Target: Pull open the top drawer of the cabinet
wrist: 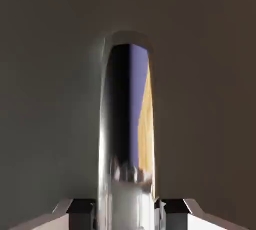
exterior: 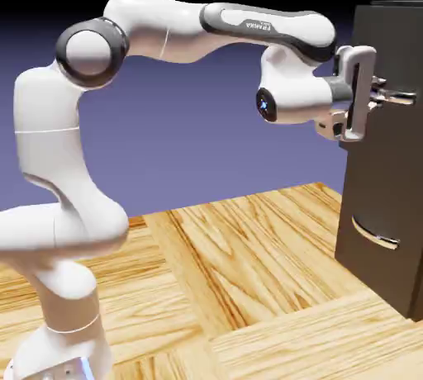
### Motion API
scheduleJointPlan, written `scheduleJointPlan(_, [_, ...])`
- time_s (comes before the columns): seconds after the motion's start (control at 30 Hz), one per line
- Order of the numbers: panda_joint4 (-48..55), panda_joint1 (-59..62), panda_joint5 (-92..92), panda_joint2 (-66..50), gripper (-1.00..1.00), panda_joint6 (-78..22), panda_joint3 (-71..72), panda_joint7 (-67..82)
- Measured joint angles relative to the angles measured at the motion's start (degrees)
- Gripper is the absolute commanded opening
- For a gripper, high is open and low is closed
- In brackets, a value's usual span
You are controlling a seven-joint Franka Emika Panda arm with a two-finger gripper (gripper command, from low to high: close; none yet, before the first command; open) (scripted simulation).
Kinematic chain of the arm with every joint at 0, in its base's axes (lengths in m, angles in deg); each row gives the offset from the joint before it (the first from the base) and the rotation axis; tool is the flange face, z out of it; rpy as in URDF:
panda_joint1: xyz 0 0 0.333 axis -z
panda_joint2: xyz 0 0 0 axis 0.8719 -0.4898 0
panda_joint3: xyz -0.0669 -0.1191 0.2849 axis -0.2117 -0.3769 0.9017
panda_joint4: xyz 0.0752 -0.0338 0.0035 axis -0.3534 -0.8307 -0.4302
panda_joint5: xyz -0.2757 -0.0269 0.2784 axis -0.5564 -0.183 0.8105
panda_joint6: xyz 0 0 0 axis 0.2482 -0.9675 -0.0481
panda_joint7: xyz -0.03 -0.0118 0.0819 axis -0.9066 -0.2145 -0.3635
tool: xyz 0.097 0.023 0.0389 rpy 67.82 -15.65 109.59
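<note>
From where I stand, this is a simulated robot setting, a rendered scene rather than a lived-in room. The white arm (exterior: 70, 155) rises behind the end effector (exterior: 376, 93), over a wood-patterned surface (exterior: 248, 254) spreading below it. Just ahead of the end effector stands a dark, plain cabinet (exterior: 384, 180) with curved silver handles. Beyond them all hangs a smooth blue-violet backdrop (exterior: 198, 139), fading to black above.

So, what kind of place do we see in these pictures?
Probably a simulated robot test scene, not a real room: a white robot arm stands on a wood-patterned surface, facing a plain dark cabinet, with only a blue-violet backdrop behind.
</note>
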Motion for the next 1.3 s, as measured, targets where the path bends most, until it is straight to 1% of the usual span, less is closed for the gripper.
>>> scheduleJointPlan(0.17, [-3.5, -9.8, -1.4, 2.3, -1.0, -1.2, -10.4, -3.2])
scheduleJointPlan(0.27, [-4.0, -16.0, -1.0, 1.8, -1.0, -1.3, -16.4, -2.3])
scheduleJointPlan(0.63, [0.3, -39.2, 7.0, -8.8, -1.0, 1.8, -36.4, 15.3])
scheduleJointPlan(0.73, [-0.1, -45.3, 7.0, -10.1, -1.0, 2.4, -42.0, 18.5])
scheduleJointPlan(0.8, [-3.2, -48.5, 7.0, -7.5, -1.0, 1.8, -45.8, 16.1])
scheduleJointPlan(1.07, [-19.4, -55.2, -1.2, 9.1, -1.0, -1.9, -54.6, -0.3])
scheduleJointPlan(1.3, [-33.0, -64.1, -7.7, 23.7, -1.0, -2.1, -63.3, -9.4])
